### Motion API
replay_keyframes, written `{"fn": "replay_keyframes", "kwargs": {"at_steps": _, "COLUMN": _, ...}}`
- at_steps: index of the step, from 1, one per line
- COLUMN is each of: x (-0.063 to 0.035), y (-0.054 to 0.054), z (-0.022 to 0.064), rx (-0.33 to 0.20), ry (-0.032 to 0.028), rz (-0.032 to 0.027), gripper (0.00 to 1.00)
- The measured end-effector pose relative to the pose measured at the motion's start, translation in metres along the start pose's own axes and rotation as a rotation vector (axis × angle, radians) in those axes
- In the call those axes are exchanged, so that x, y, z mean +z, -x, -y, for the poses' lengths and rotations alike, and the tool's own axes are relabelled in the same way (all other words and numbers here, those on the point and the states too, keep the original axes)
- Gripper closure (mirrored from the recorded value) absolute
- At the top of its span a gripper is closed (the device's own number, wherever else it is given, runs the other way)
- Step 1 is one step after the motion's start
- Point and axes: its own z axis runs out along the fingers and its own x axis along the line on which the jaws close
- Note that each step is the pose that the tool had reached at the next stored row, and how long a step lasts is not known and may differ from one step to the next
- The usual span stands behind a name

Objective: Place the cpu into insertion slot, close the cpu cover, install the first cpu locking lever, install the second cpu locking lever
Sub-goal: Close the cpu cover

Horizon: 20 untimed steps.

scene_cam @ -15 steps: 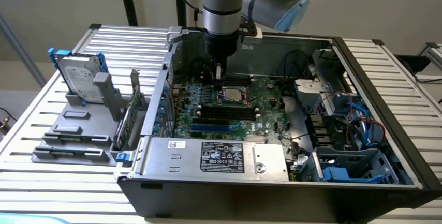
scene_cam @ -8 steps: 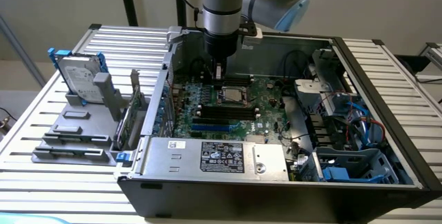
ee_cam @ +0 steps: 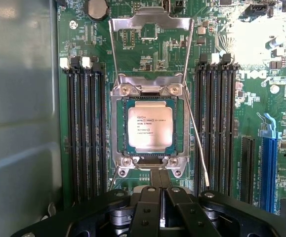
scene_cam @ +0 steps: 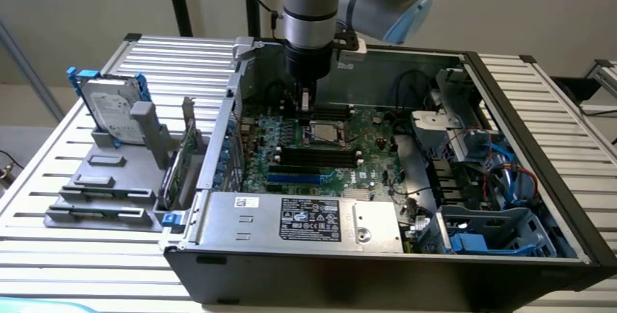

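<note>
The cpu lies flat in the insertion slot, mid-motherboard, between 2 banks of black memory slots. The cpu cover is raised open. The gripper, claw pressed together and empty, sits at the slot's edge. 1 wire lever angles loose beside it.

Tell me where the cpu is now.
In the wrist view, the cpu sits in the insertion slot, between two banks of black memory slots, close to the gripper.
</note>
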Motion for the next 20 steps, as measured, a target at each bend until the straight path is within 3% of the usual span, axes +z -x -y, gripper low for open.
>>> {"fn": "replay_keyframes", "kwargs": {"at_steps": 5, "x": -0.002, "y": 0.0, "z": -0.0183, "rx": 0.0, "ry": -0.0047, "rz": -0.0032, "gripper": 0.89}}
{"fn": "replay_keyframes", "kwargs": {"at_steps": 20, "x": -0.0232, "y": 0.0, "z": -0.0872, "rx": 0.001, "ry": -0.0367, "rz": -0.0069, "gripper": 0.89}}
